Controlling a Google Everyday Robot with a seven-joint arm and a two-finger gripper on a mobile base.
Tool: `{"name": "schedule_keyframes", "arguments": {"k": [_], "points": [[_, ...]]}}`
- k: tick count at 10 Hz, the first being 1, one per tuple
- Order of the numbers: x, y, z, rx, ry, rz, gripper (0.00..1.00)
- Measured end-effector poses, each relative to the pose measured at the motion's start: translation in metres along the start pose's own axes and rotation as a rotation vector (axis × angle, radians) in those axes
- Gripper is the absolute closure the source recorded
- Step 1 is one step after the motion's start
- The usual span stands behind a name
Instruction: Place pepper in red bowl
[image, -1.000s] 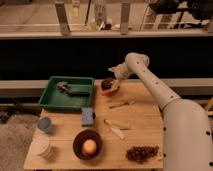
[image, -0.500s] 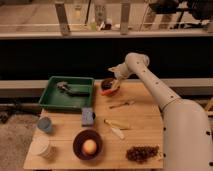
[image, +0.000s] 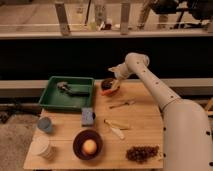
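The red bowl (image: 109, 88) is small, orange-red outside and dark inside, and stands at the back of the wooden table, right of the green tray. My gripper (image: 113, 78) is at the end of the white arm, directly over the bowl's back rim and very close to it. I cannot make out the pepper as a separate piece; it is hidden by the gripper or lost in the bowl's dark inside.
A green tray (image: 55, 99) holds a dark object (image: 66, 88). On the table (image: 145, 125) are a blue sponge (image: 88, 116), a blue cup (image: 45, 124), a white cup (image: 41, 148), a maroon bowl (image: 78, 142) with a yellow-orange ball (image: 89, 146), a utensil (image: 122, 104), a pale item (image: 115, 128) and grapes (image: 141, 152).
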Motion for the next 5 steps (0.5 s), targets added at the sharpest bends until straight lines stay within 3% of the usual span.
{"name": "schedule_keyframes", "arguments": {"k": [5], "points": [[0.0, 0.0, 0.0, 0.0, 0.0, 0.0, 0.2]]}}
